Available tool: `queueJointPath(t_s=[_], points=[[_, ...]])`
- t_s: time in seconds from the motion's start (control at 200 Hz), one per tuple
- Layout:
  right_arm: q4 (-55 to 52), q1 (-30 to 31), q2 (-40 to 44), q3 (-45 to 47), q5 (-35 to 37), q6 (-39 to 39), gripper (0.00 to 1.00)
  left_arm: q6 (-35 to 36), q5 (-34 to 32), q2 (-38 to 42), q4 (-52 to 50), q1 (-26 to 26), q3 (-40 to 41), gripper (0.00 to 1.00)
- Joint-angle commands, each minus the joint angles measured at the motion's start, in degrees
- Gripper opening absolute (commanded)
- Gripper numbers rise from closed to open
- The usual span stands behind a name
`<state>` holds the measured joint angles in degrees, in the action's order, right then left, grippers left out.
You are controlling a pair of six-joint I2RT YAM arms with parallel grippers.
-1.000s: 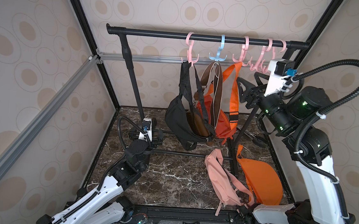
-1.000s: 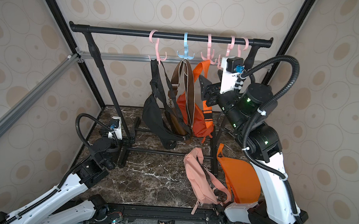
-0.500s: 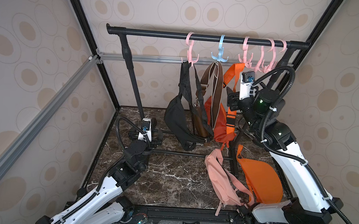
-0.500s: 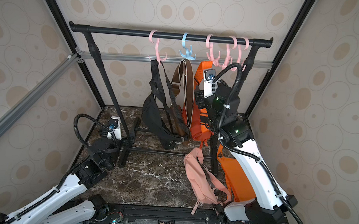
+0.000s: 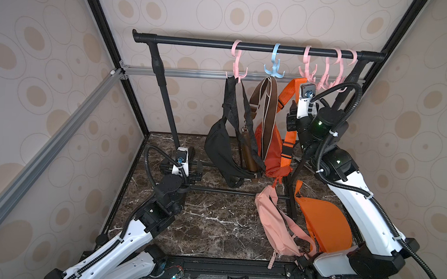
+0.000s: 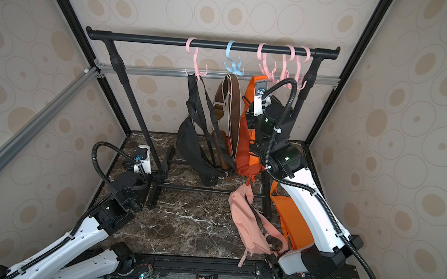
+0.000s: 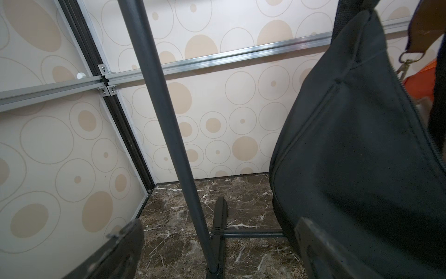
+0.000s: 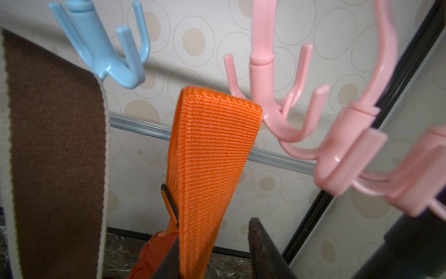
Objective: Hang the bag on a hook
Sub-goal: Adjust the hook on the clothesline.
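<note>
The right gripper (image 8: 212, 241) straddles the orange woven strap (image 8: 212, 149), fingers part-spread; pinch firmly, its loop already hanging from the pink four-pronged plastic hook (image 8: 261, 84) (left gripper (image 7: 214, 224) gapes, idle).

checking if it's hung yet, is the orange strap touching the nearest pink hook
Yes. In the right wrist view the orange strap has its top corner meeting the pink hook with no visible gap.
</note>
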<state>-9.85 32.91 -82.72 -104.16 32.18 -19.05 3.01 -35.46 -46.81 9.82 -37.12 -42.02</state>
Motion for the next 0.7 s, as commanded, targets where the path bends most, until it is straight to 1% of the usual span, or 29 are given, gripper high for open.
queueJointPath(t_s=[0.0, 0.16, 0.215, 0.27, 0.395, 0.545, 0.6, 0.695], points=[[-1.18, 0.07, -2.03, -2.13, -3.24, 0.16, 0.28, 1.03, -0.37, 0.75, 0.83, 0.23, -0.17, 1.00], [-6.31, 0.08, -6.61, -7.85, -7.43, 3.84, 0.08, 1.21, -0.74, 1.03, 0.93, 0.27, -0.17, 1.00], [-7.44, 0.21, -7.97, -9.60, -9.15, 5.01, 0.03, 1.21, -0.82, 1.27, 1.02, 0.24, -0.15, 1.00], [-8.19, 0.45, -9.11, -11.27, -10.99, 6.41, 0.00, 1.38, -1.11, 1.50, 1.16, 0.24, -0.08, 1.00], [-8.77, 3.29, -11.88, -15.25, -13.17, 6.28, 0.00, 1.65, -1.66, 1.81, 1.51, 0.25, 0.10, 1.00], [-11.39, 6.70, -17.94, -23.24, -12.83, 4.45, 0.00, 1.87, -1.96, 2.07, 1.62, 0.25, 0.23, 1.00], [-10.72, 7.33, -19.02, -24.26, -12.56, 4.02, 0.00, 2.02, -2.16, 2.24, 1.78, 0.25, 0.26, 1.00], [-11.36, 7.60, -20.80, -26.96, -14.29, 5.46, 0.00, 2.17, -2.42, 2.43, 1.92, 0.21, 0.41, 1.00]])
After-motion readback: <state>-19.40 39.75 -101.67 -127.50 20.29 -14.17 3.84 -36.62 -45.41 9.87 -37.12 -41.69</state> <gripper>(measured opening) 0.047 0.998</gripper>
